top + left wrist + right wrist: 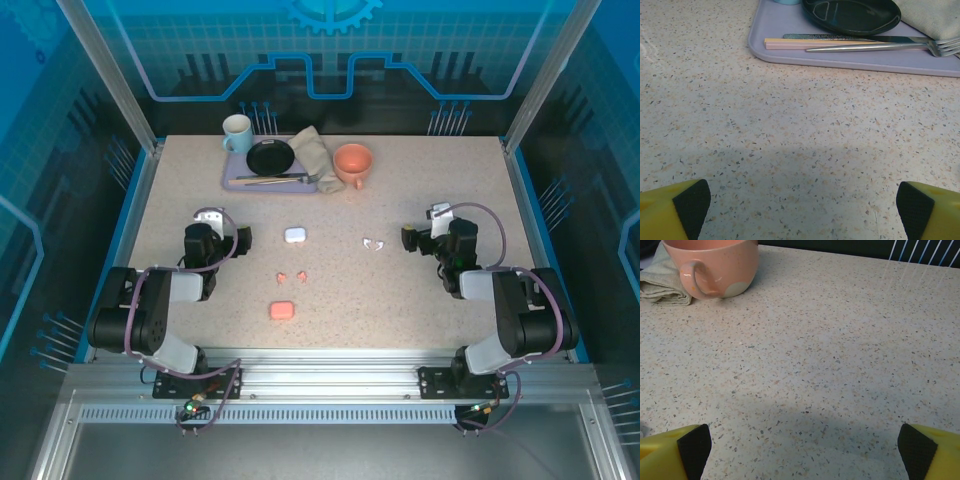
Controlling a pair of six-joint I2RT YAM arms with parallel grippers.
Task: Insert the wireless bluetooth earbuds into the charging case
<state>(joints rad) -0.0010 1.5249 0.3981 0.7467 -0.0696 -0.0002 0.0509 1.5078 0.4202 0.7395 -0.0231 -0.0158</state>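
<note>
Both grippers wide, top view: white earbuds point(373, 243) just left of right gripper point(410, 238), pink earbuds point(291, 275) right of left gripper point(243, 238), wrist views: tray point(840, 62), cup point(715, 265) ahead

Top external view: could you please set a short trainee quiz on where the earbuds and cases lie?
1. True or false: the white earbuds already sit inside the white case.
2. Which lies nearest the arm bases? A) the pink case B) the white case C) the white earbuds
3. Fill in: the left gripper and the right gripper both stand ___, holding nothing.

Key: 1 false, they lie on the table to the right of that case; 2 A; 3 open.
</note>
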